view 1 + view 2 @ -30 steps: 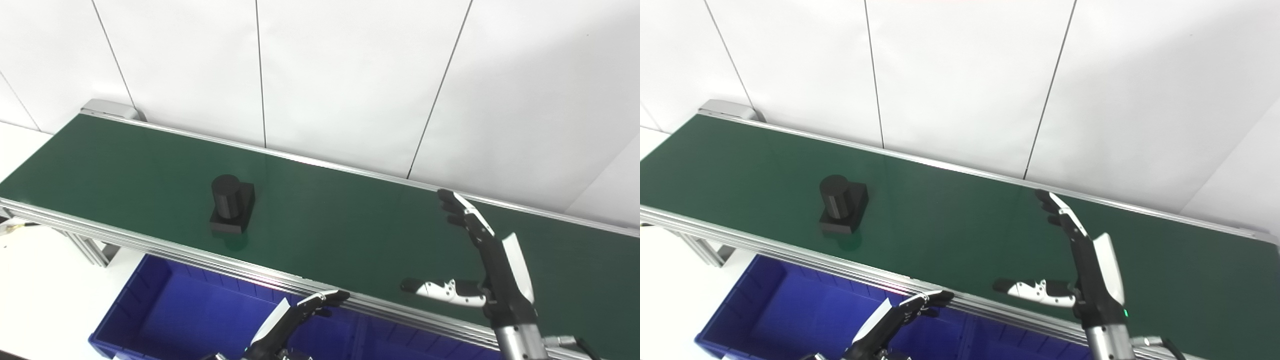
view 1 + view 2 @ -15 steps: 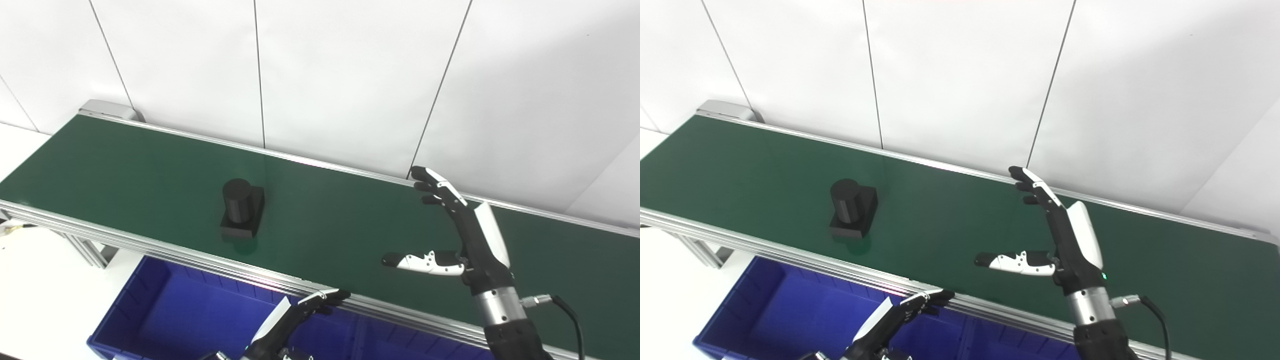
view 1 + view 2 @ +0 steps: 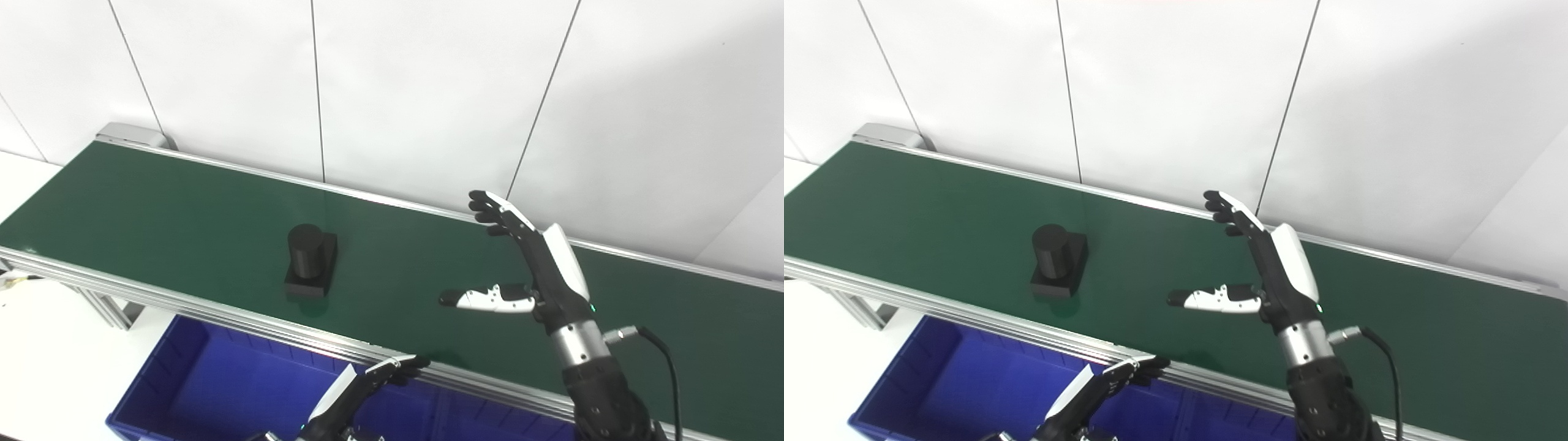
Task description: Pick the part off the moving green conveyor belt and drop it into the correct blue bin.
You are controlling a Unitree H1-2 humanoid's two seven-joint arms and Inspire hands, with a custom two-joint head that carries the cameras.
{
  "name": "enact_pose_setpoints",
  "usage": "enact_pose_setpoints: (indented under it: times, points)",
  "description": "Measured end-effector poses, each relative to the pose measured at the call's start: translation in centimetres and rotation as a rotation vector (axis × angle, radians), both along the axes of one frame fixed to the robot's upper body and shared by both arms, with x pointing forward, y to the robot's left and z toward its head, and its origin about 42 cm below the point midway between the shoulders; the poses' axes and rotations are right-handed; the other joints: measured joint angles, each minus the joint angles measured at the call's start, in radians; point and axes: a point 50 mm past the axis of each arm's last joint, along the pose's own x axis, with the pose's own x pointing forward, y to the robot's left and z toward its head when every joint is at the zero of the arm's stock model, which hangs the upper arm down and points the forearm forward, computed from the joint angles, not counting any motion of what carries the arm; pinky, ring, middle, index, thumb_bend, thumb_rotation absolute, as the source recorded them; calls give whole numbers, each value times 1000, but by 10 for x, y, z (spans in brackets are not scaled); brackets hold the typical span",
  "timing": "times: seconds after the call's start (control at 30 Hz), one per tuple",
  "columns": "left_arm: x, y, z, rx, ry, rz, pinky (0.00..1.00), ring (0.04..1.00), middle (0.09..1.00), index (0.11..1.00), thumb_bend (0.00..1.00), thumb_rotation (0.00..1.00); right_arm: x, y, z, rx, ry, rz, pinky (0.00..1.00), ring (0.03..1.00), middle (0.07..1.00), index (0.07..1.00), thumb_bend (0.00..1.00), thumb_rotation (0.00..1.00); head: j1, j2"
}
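Reaching out over a long green conveyor belt (image 3: 153, 208), the robot's right hand (image 3: 539, 269) is released and holds nothing: its fingers (image 3: 499, 214) stretch up and away toward the belt's far rail, and its thumb (image 3: 481, 299) sticks out sideways to the left, well apart from the fingers. A thin black cable (image 3: 664, 361) loops off the wrist below it.

To the left of that hand, well apart from the thumb tip and touching nothing but the belt, sits the part (image 3: 310, 260). It is black: a short upright cylinder standing on a flat rectangular base. It rests closer to the belt's near rail than to its far one.

Below and to the left of the right hand, at the bottom edge of the view, the left hand (image 3: 358, 392) rises over a blue bin (image 3: 184, 380). Only its upper portion shows. Its fingertips (image 3: 404, 366) lie close against the silver near rail (image 3: 202, 308) of the belt; whether they touch it cannot be told. It grasps nothing, with fingers extended rather than clenched.

The blue bin sits under the belt's near edge, below the part. Behind everything stands a white panelled wall (image 3: 429, 92) with thin dark seams.
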Motion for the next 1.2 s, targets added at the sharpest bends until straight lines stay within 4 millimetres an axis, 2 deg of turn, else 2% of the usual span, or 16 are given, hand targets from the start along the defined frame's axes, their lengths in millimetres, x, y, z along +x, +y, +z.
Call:
enact_pose_setpoints:
  times: [0.53, 0.7, 0.97, 1.2]
  points:
    - [-1, -14, 0, -1, 8, -91, 743, 823, 858, 840, 948, 259, 45, 47, -15, -96, 133, 34, 705, 800, 846, 873, 916, 398, 6, 0]
    - [4, -18, 2, 2, -1, -119, 753, 830, 861, 838, 947, 253, 57, 60, -27, -138, 173, 46, 645, 759, 830, 867, 943, 409, 6, 0]
    - [3, -19, 0, 5, 6, -132, 765, 834, 867, 841, 933, 227, 69, 88, -38, -200, 199, 65, 652, 755, 826, 865, 937, 385, 6, 0]
    - [3, -25, -1, -6, 15, -139, 739, 825, 868, 846, 944, 230, 78, 106, -48, -236, 229, 74, 695, 806, 856, 869, 927, 364, 11, 3]
